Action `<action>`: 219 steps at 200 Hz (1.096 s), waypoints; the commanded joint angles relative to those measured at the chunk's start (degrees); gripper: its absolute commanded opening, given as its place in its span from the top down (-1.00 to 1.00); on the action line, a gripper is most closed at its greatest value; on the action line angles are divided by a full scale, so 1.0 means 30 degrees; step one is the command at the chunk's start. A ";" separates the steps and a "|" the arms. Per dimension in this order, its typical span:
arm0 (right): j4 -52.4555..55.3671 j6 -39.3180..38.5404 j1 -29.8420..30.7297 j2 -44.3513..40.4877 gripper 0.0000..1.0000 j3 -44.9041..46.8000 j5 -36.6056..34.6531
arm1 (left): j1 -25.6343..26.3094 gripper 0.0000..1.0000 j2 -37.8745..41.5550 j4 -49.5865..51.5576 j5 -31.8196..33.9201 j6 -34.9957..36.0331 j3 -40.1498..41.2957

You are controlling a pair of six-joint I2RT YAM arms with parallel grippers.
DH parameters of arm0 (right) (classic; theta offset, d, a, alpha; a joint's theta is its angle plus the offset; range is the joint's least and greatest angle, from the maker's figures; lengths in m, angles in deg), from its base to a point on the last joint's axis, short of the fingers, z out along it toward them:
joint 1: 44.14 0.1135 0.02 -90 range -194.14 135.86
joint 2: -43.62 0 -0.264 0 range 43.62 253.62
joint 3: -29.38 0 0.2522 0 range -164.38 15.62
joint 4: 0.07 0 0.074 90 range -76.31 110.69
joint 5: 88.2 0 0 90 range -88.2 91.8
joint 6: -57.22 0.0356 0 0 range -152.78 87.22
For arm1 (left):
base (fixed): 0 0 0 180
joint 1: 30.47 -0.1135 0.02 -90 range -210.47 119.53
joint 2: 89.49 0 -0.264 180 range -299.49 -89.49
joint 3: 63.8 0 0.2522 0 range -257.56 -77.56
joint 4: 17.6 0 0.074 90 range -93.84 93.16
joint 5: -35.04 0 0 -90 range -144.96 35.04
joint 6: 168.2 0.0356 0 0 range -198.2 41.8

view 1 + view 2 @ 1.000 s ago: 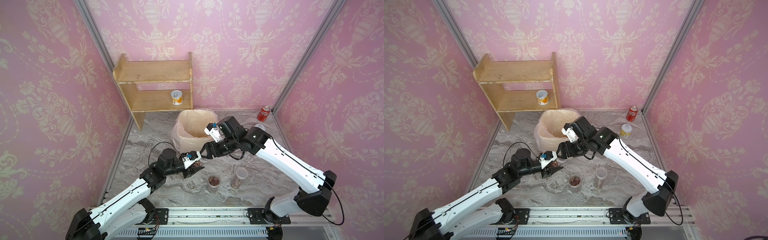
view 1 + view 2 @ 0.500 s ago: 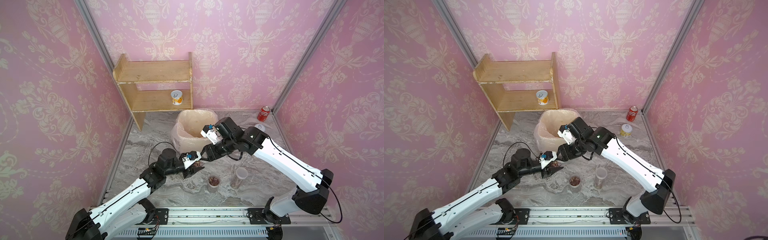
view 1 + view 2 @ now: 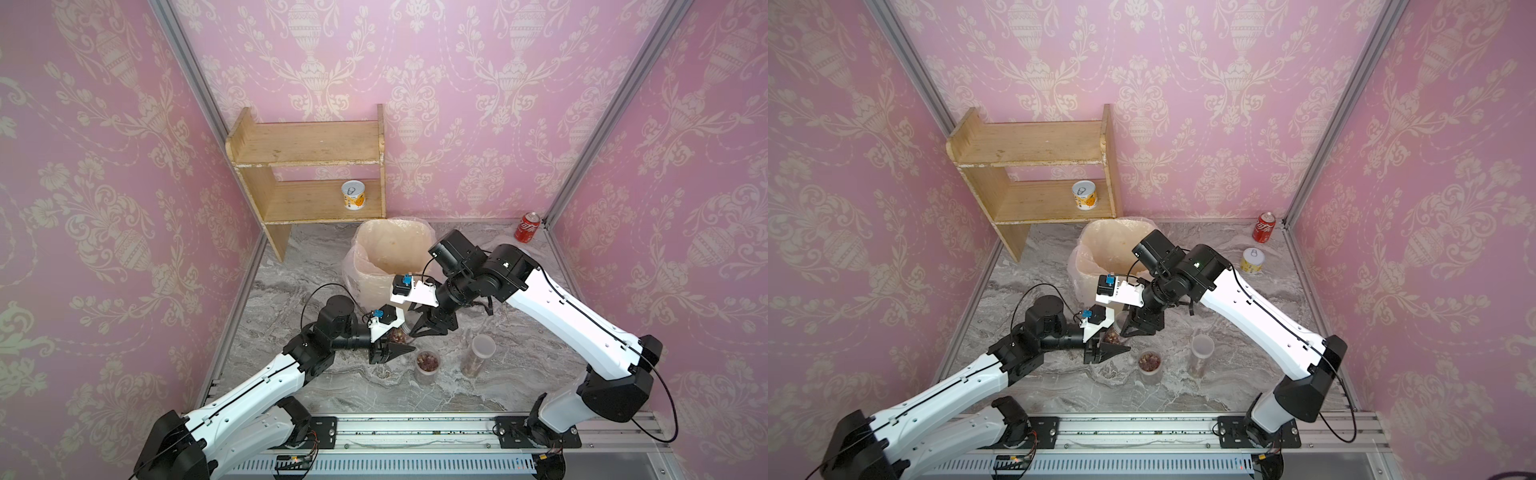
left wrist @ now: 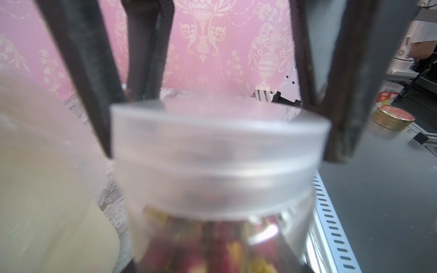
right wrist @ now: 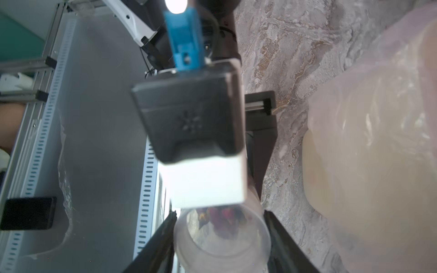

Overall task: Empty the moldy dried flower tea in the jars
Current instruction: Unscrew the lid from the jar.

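My left gripper point(image 3: 395, 347) is shut on a short clear jar point(image 3: 401, 332) just in front of the bin, and moldy dried flower tea point(image 4: 212, 248) shows through its wall. The jar's frosted lid point(image 4: 217, 151) is still on. My right gripper point(image 3: 430, 326) reaches in from above, its dark fingers point(image 4: 94, 82) pressed against both sides of that lid point(image 5: 222, 241). A second short jar point(image 3: 428, 368) stands open on the table with tea point(image 3: 428, 360) inside. Beside it stands the taller jar point(image 3: 478, 355), lidded.
A bin lined with a plastic bag point(image 3: 390, 249) stands right behind the grippers. A wooden shelf point(image 3: 307, 166) at the back left carries a printed tin point(image 3: 353, 195). A red cola can point(image 3: 527, 227) and another tin point(image 3: 1252, 260) sit at the back right.
My right gripper has turned onto the held jar and its jaws have narrowed onto the lid. The left arm and its jar have moved and turned a little.
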 commanded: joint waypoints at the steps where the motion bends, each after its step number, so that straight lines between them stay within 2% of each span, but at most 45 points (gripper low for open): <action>1: 0.1117 -0.5641 0.0491 0.0714 0.54 -0.0539 -0.0699 | 0.0100 0.99 -0.0195 -0.1021 -0.1520 -0.1692 -0.0542; 31: 0.1290 -0.6474 0.0551 0.1052 0.54 -0.1092 -0.1074 | 0.0089 0.97 -0.0229 -0.1078 -0.1540 -0.1714 -0.0463; 52: 0.0458 -0.6076 0.0612 0.0857 0.48 -0.0895 -0.0876 | 0.0092 0.97 -0.0167 -0.1114 -0.1285 -0.1661 -0.0420; 65: 0.0035 -0.5386 0.0649 0.0789 0.14 -0.0918 -0.0565 | 0.0112 0.97 -0.0080 -0.1119 -0.0930 -0.1520 -0.0384; 76: -0.0348 -0.4494 0.0634 0.0704 -0.47 -0.0917 -0.0434 | 0.0087 0.97 0.0098 -0.1070 -0.0379 -0.1267 -0.0299; 77: -0.0437 -0.4251 0.0622 0.0687 -0.61 -0.0916 -0.0446 | 0.0086 0.97 0.0138 -0.1070 -0.0306 -0.1256 -0.0286; 85: -0.0797 -0.3446 0.0625 0.0532 -0.85 -0.0845 -0.0537 | 0.0086 0.97 0.0250 -0.0973 0.0105 -0.1032 -0.0217; 94: -0.1001 -0.2693 0.0611 0.0348 -0.98 -0.0810 -0.0527 | 0.0103 0.97 0.0435 -0.0880 0.0590 -0.0747 -0.0146; 133: -0.3247 0.1940 0.0488 -0.2092 -0.99 0.0917 -0.0378 | 0.0096 0.97 0.0873 -0.0132 0.2288 0.0275 -0.0159; 156: -0.4786 0.6366 0.0031 -0.3966 -0.97 0.2708 -0.1287 | 0.0109 0.97 0.0979 -0.0023 0.2966 0.0618 -0.0180; 176: -0.5632 1.1459 -0.0397 -0.5220 -0.94 0.3750 -0.2571 | 0.0087 0.97 0.1063 -0.0001 0.3405 0.0866 -0.0177; 198: -0.4538 1.6240 -0.0647 -0.5075 -0.92 0.3224 -0.4025 | 0.0087 0.97 0.1065 0.0437 0.3819 0.1204 -0.0343; 219: -0.3255 1.8963 -0.0649 -0.4061 -0.86 0.2480 -0.4513 | 0.0098 0.97 0.1000 0.0936 0.4124 0.1536 -0.0490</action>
